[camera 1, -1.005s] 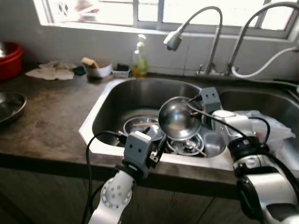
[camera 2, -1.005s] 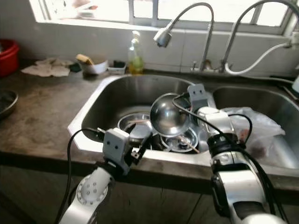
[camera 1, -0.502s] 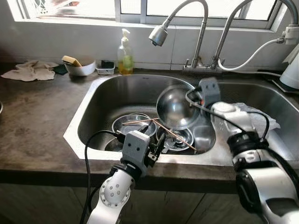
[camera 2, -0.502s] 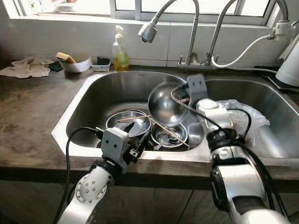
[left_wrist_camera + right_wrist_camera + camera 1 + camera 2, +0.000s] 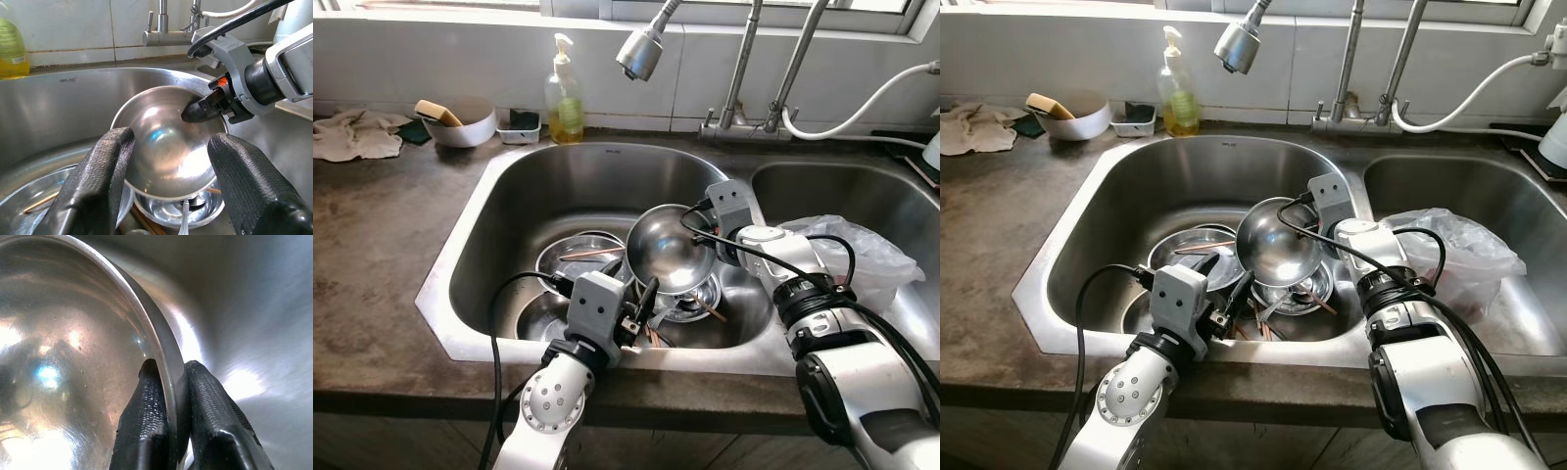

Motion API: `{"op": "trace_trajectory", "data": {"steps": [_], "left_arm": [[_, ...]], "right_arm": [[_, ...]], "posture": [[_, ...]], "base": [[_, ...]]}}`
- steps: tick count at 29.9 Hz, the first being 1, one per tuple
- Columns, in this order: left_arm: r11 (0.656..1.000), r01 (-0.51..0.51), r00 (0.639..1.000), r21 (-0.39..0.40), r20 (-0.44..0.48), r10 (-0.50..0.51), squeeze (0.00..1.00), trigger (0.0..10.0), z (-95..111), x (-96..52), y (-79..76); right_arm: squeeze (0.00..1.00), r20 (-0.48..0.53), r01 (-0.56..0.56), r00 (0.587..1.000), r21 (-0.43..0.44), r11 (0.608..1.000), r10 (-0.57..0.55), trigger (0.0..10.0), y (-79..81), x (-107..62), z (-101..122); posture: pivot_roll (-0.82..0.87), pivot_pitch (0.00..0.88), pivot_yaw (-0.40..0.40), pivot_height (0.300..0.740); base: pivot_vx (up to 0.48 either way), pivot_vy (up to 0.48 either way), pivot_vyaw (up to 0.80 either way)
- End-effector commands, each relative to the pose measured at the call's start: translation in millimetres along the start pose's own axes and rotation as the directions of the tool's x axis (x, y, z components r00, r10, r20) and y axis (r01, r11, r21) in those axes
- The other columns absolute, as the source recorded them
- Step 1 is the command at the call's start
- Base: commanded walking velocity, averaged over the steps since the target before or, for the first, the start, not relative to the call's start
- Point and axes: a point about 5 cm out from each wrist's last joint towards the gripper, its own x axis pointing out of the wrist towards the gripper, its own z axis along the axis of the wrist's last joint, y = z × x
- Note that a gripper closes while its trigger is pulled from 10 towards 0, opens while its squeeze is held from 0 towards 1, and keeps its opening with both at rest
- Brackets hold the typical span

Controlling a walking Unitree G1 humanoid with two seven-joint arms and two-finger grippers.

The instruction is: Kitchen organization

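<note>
Over the sink (image 5: 470,284), your right gripper (image 5: 713,250) pinches the steel bowl (image 5: 668,250) by its rim at 3 o'clock, tilted above the piled dishes (image 5: 582,262). Your left gripper (image 5: 168,191) hangs at the bowl's 7 o'clock, fingers (image 5: 98,186) spread wide, holding nothing.

Your right gripper (image 5: 168,396) reaches into the sink from the right, fingers (image 5: 146,421) pinched on the rim of the bowl (image 5: 668,250), one inside, one outside. Your left gripper (image 5: 168,188) sits low at the near edge, fingers spread wide, touching nothing.
</note>
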Motion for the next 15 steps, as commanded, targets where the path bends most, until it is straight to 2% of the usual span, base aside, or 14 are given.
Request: {"op": "trace_trajectory", "data": {"steps": [1,4,6,7,8,13,15], "left_arm": [[1.000,0.006,1.000,0.000,0.002,-0.006,0.00,10.0,1.8,-1.3,-1.1],[1.000,0.006,1.000,-0.001,0.003,-0.006,0.00,10.0,2.0,-1.2,-1.0],[1.000,0.006,1.000,-0.002,0.004,-0.006,0.00,10.0,2.3,-0.8,-0.8],[1.000,0.005,1.000,-0.002,0.004,-0.005,0.00,10.0,2.4,-0.6,-0.8],[1.000,0.006,1.000,-0.001,0.004,-0.006,0.00,10.0,2.4,-0.4,-1.0],[1.000,0.007,1.000,0.000,0.003,-0.007,0.00,10.0,2.0,0.1,-0.8],[1.000,0.005,1.000,0.002,-0.001,-0.005,0.00,10.0,1.0,0.1,0.0]], "right_arm": [[0.00,-0.048,-0.041,0.998,-0.005,0.999,0.040,10.0,4.4,2.2,-9.4],[0.00,-0.061,-0.061,0.996,-0.024,0.998,0.060,10.0,7.3,2.7,-10.9],[0.11,-0.064,-0.066,0.996,-0.040,0.997,0.063,10.0,8.3,2.7,-11.3],[0.11,-0.064,-0.065,0.996,-0.043,0.997,0.062,10.0,8.3,2.7,-11.2],[1.00,-0.054,-0.062,0.997,-0.043,0.997,0.060,10.0,7.8,2.5,-9.9],[1.00,-0.022,-0.050,0.999,-0.042,0.998,0.049,10.0,5.2,1.3,-3.6],[1.00,0.050,-0.049,0.997,-0.056,0.997,0.052,10.0,5.6,-1.5,9.3]], "posture": [[0.08,0.057,-0.058,0.740],[0.08,0.056,-0.058,0.740],[0.07,0.056,-0.057,0.740],[0.07,0.056,-0.057,0.740],[0.07,0.056,-0.056,0.740],[0.07,0.054,-0.057,0.740],[0.07,0.052,-0.058,0.740]], "base": [[0.000,0.000,0.00],[0.000,0.000,0.00],[0.000,0.000,0.00],[0.000,0.000,0.00],[0.000,0.000,0.00],[0.000,0.000,0.00],[0.000,0.000,0.00]]}}
